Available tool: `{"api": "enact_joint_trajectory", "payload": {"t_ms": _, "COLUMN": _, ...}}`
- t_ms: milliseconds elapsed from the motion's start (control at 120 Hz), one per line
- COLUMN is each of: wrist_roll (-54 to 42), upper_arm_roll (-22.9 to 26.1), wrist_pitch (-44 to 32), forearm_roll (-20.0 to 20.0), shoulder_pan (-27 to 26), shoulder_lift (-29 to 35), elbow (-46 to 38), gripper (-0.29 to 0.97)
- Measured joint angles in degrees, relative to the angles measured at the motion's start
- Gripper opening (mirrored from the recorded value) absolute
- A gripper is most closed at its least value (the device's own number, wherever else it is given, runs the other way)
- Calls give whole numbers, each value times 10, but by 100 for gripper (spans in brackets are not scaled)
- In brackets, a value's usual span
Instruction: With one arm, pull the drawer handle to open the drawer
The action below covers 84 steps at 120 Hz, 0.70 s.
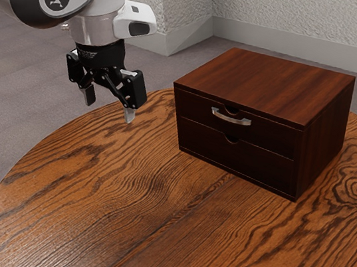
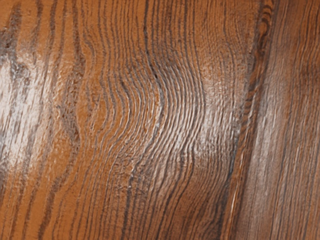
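A dark wooden cabinet (image 1: pixel 269 113) with two drawers stands on the round wooden table (image 1: pixel 151 223), toward the exterior view's right. Its upper drawer (image 1: pixel 237 121) carries a curved silver handle (image 1: pixel 230 118) and sits flush with the cabinet front, as does the lower drawer (image 1: pixel 232 154), which has a small notch. My black gripper (image 1: pixel 109 106) hangs open above the table's far-left part, well to the left of the cabinet, fingers pointing down with nothing between them. The wrist view looks straight down on bare wood grain (image 2: pixel 160 120).
The table edge curves close under my hand at the exterior view's left. Grey floor (image 1: pixel 7 108) and a white wall (image 1: pixel 303 18) lie beyond. Open tabletop stretches between the gripper and the cabinet front.
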<state>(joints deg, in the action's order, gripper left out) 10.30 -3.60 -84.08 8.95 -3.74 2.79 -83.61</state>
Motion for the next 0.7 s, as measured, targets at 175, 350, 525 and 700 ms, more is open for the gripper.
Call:
{"api": "enact_joint_trajectory", "payload": {"t_ms": 175, "wrist_roll": 0, "upper_arm_roll": -44, "wrist_pitch": 1, "forearm_roll": -53, "shoulder_pan": -9, "shoulder_lift": -2, "elbow": 0, "gripper": 68}}
{"api": "enact_joint_trajectory", "payload": {"t_ms": 350, "wrist_roll": -19, "upper_arm_roll": -48, "wrist_pitch": 0, "forearm_roll": -71, "shoulder_pan": 31, "shoulder_lift": -1, "elbow": 18, "gripper": 68}}
{"api": "enact_joint_trajectory", "payload": {"t_ms": 525, "wrist_roll": -173, "upper_arm_roll": 4, "wrist_pitch": -2, "forearm_roll": -81, "shoulder_pan": 40, "shoulder_lift": 10, "elbow": 161, "gripper": 68}}
{"api": "enact_joint_trajectory", "payload": {"t_ms": 700, "wrist_roll": -372, "upper_arm_roll": 34, "wrist_pitch": -30, "forearm_roll": -85, "shoulder_pan": -23, "shoulder_lift": 11, "elbow": 179, "gripper": 68}}
